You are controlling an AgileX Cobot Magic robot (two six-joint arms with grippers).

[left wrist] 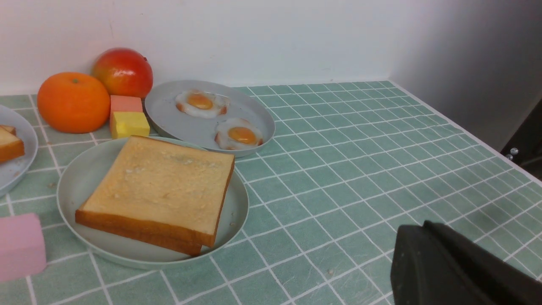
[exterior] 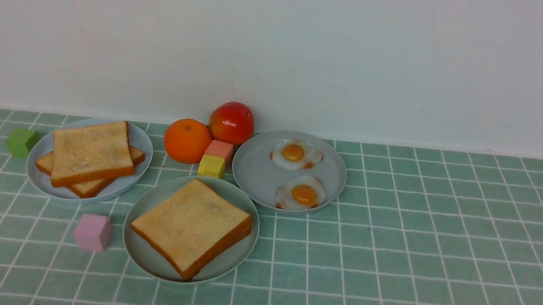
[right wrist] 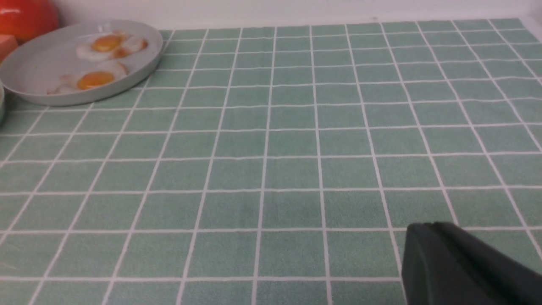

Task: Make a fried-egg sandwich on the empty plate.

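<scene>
Two golden toast slices lie stacked on the pale mint-green plate (exterior: 142, 253) at the front centre; both also show in the left wrist view (toast (left wrist: 161, 190), plate (left wrist: 84, 178)). Two more toast slices (exterior: 92, 152) are stacked on the left grey-blue plate (exterior: 142, 141). Two fried eggs (exterior: 296, 155) (exterior: 303, 194) lie on the right grey-blue plate (exterior: 259, 171), also in the right wrist view (right wrist: 38, 72). My left gripper (left wrist: 413, 227) is shut and empty, well above the table, right of the mint plate. My right gripper (right wrist: 427, 226) is shut and empty over bare tiles, well right of the egg plate.
An orange (exterior: 187, 140), a red fruit (exterior: 232, 122), a salmon cube (exterior: 219, 150) and a yellow cube (exterior: 211, 166) crowd behind the mint plate. A green cube (exterior: 22, 142) sits far left, a pink cube (exterior: 93, 232) left of the mint plate. A wall stands behind.
</scene>
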